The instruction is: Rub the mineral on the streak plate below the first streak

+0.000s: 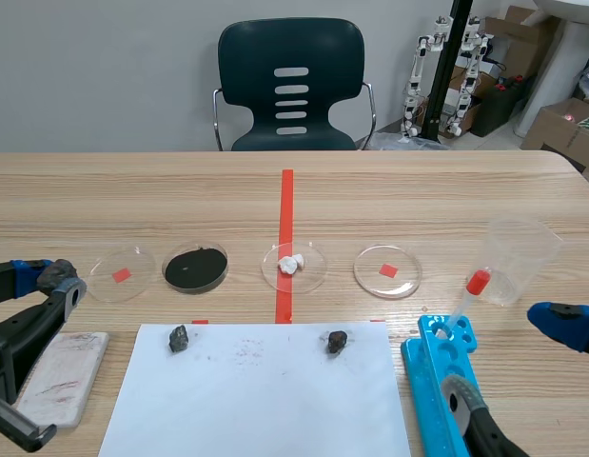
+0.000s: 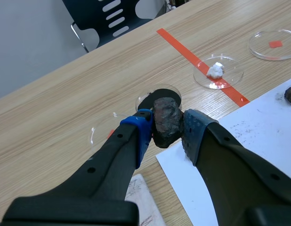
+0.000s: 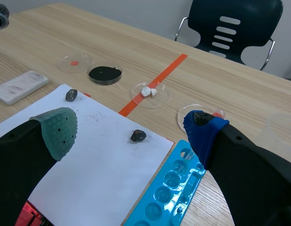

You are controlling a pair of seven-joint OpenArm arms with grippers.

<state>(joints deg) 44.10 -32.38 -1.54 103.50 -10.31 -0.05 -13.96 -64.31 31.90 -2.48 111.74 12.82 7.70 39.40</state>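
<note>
On the wooden tabletop [image 1: 418, 190], the left pincer [image 2: 168, 129] pinches the dark mineral [image 2: 165, 123] over the left side. The white streak plate [image 1: 61, 376] lies below it, toward the robot, with its long axis slanting away, well apart from the spread right pincer [image 3: 130, 129].

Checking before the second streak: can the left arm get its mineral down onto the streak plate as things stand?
Probably yes. The left hand is shut on the mineral, and the streak plate lies close by, just below that arm, with nothing on it or between them.
</note>
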